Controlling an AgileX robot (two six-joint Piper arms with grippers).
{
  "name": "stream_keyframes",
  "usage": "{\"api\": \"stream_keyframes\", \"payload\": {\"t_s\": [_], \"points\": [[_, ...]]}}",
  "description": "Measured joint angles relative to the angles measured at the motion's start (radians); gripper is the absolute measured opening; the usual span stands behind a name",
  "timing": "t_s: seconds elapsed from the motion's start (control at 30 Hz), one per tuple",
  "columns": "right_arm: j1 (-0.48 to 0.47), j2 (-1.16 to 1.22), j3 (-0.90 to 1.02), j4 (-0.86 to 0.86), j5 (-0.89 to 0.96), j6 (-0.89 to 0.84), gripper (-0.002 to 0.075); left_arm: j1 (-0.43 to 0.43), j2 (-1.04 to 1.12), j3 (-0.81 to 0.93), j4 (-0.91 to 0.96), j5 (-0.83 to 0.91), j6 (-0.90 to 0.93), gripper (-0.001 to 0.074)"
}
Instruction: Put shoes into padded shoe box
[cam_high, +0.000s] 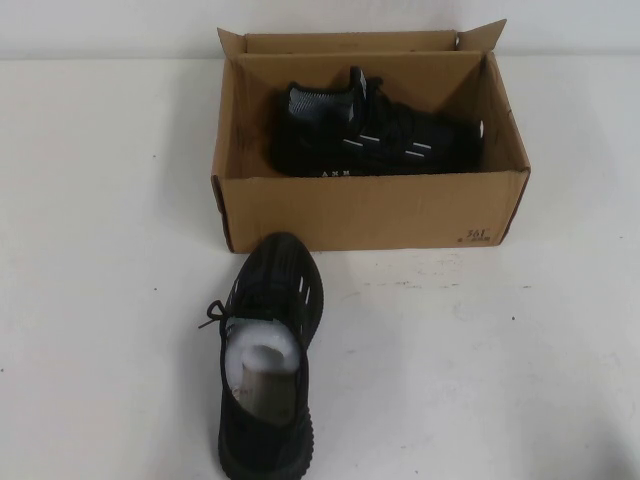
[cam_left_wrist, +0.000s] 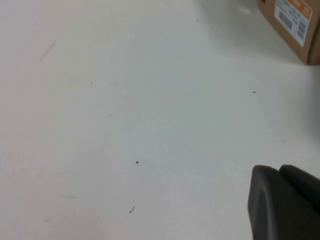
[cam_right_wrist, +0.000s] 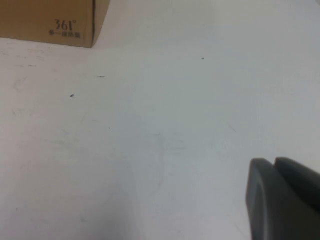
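Lifting the second black knit sneaker (cam_high: 268, 360) over the brown cardboard shoe box (cam_high: 370, 210) risks snagging its wall; left gripper (cam_left_wrist: 285, 202) and right gripper (cam_right_wrist: 282, 197) barely show, perhaps parked, fingers shut.

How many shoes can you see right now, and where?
2. One shoe lies inside the box; the other shoe sits on the table in front of it. Neither gripper holds one.

Left gripper (cam_left_wrist: 285, 202): matte dark grey moulded finger block with rounded corners, partly in frame. Right gripper (cam_right_wrist: 282, 197): matching matte dark grey block, a narrow seam dividing two sections.
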Motion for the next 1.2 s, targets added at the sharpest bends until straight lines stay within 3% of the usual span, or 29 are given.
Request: {"api": "stream_keyframes", "payload": {"t_s": [0.73, 1.0, 1.2], "points": [[0.0, 0.0, 0.0, 0.0, 0.0, 0.0, -0.0008, 0.0, 0.0, 0.0, -0.008, -0.01, -0.009, -0.0005], [0.0, 0.0, 0.0, 0.0, 0.0, 0.0, -0.0008, 0.0, 0.0, 0.0, -0.189, -0.225, -0.25, -0.0005], [0.0, 0.0, 0.0, 0.0, 0.0, 0.0, -0.0008, 0.0, 0.0, 0.0, -0.218, -0.334, -0.288, -0.0005]]}}
